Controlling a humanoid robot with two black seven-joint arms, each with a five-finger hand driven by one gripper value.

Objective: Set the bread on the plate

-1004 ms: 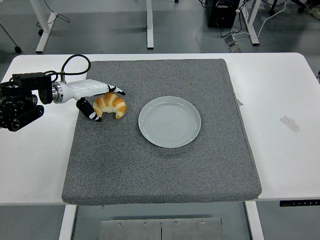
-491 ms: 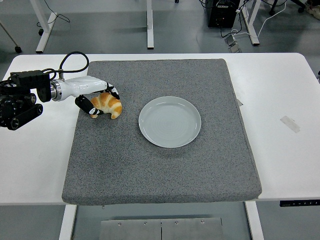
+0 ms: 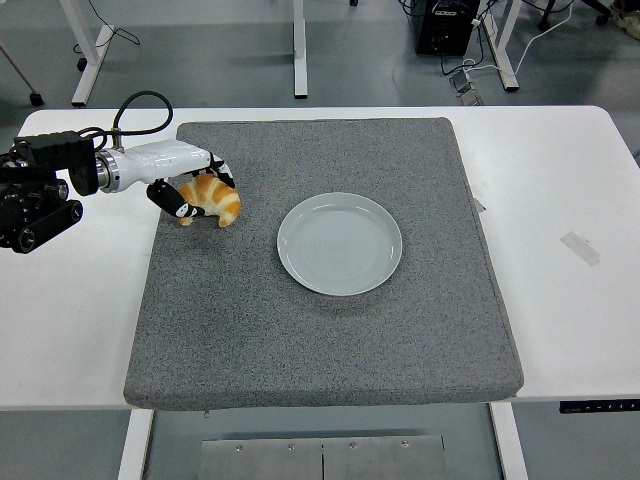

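The left hand (image 3: 190, 185) comes in from the left edge over the white table (image 3: 560, 190), its white shell extending from a black forearm with a looped black cable (image 3: 135, 105) above it. Its fingers (image 3: 172, 200) are curled around the croissant (image 3: 210, 200), with dark fingertips showing at the near-left side of the pastry and another at its far edge, so the hand is pinching the bread between them. Whether the croissant is lifted clear of the surface or touching it cannot be told from this view.

The croissant is golden brown, curved, and sits over the far-left part of the grey mat (image 3: 320, 320), close to the mat's left edge. The mat covers the middle of the table and reaches almost to its near edge.

The plate (image 3: 339, 243) is pale grey-green, round and bare, and lies flat near the centre of the mat. It is to the right of the croissant and apart from it, with a strip of open mat between the 2.

A small piece of clear tape (image 3: 580, 247) lies on the bare table to the right of the mat. Beyond the far edge, white table legs and a dark box with cables stand on the grey floor.
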